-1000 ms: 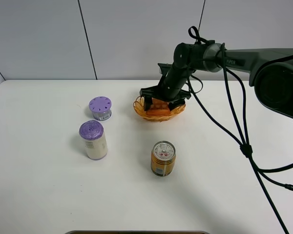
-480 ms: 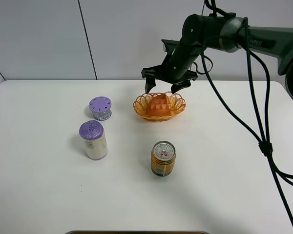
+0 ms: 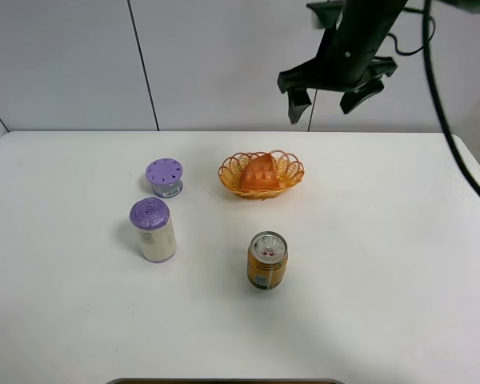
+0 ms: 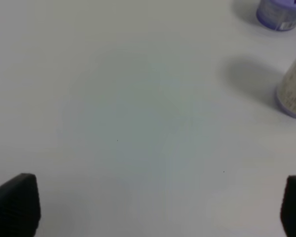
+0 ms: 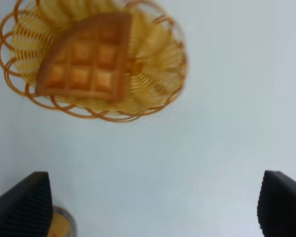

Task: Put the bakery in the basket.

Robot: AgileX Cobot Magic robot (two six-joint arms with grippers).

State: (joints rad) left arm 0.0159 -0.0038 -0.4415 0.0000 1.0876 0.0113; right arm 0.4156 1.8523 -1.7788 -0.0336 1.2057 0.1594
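Observation:
The orange-brown waffle wedge, the bakery [image 3: 258,172] [image 5: 88,58], lies inside the orange-yellow wicker basket [image 3: 290,172] [image 5: 153,74] at the back middle of the table. My right gripper [image 3: 326,102] is open and empty, high above and to the right of the basket; its fingertips [image 5: 24,200] show at the edges of the right wrist view. My left gripper [image 4: 148,205] is open and empty over bare table; it is out of the exterior high view.
An orange-labelled can [image 3: 267,260] stands in front of the basket. A white jar with a purple lid [image 3: 153,230] [image 4: 293,91] and a small purple-lidded jar [image 3: 165,177] [image 4: 280,11] stand to the left. The white table [image 3: 368,280] spreads around them.
My right gripper has let go of the bakery in the basket, then risen and moved right, away from it. The bakery stays in the basket.

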